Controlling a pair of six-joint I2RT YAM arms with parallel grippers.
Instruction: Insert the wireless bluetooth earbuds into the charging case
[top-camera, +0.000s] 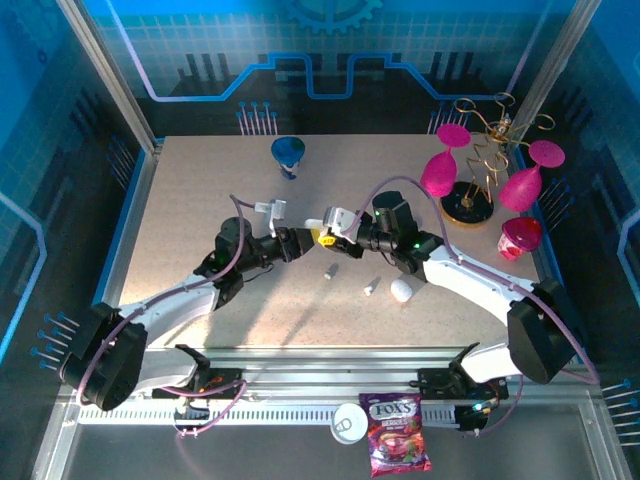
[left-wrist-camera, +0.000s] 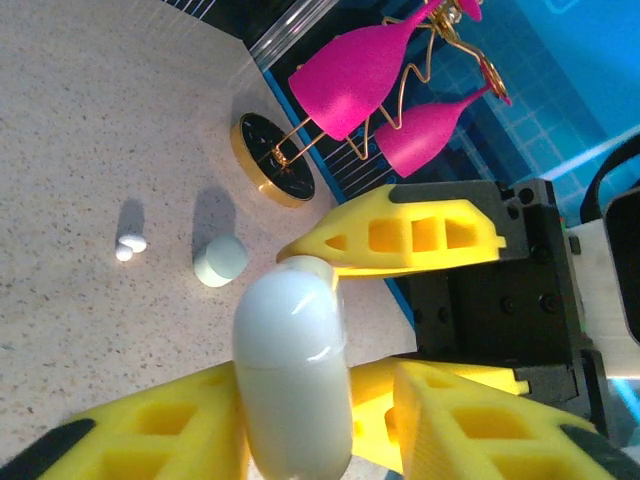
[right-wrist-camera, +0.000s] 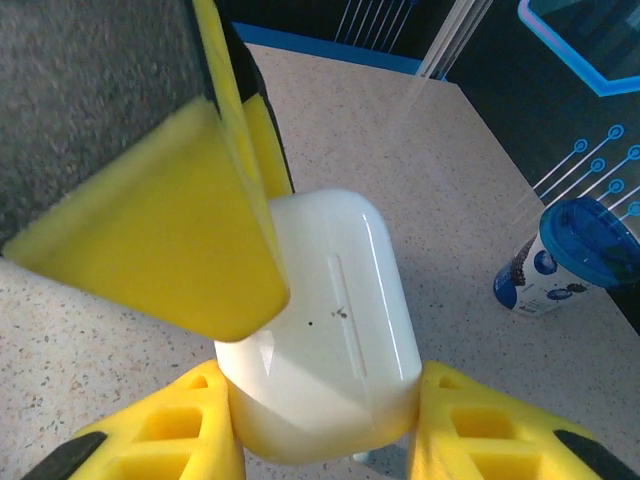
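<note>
Surface (top-camera: 200, 190): speckled beige, earbuds (top-camera: 331, 271) lying loose.
Left jaws: closing on white charging case (left-wrist-camera: 292, 370).
Right jaws: clamped on same case, facing left jaws.

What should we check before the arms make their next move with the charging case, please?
1. Right gripper holds the charging case: ok, the case sits between its fingers.
2. Left gripper on the same case: not ok yet, its fingers are still closing on the case's sides.
3. Case open for loading: not ok, it looks closed along its seam.
4. Earbuds within reach: ok, two lie loose on the table near a small white cylinder.
5. Gold stand with pink glasses clear of the arms: ok, it stands apart at the far right.
</note>
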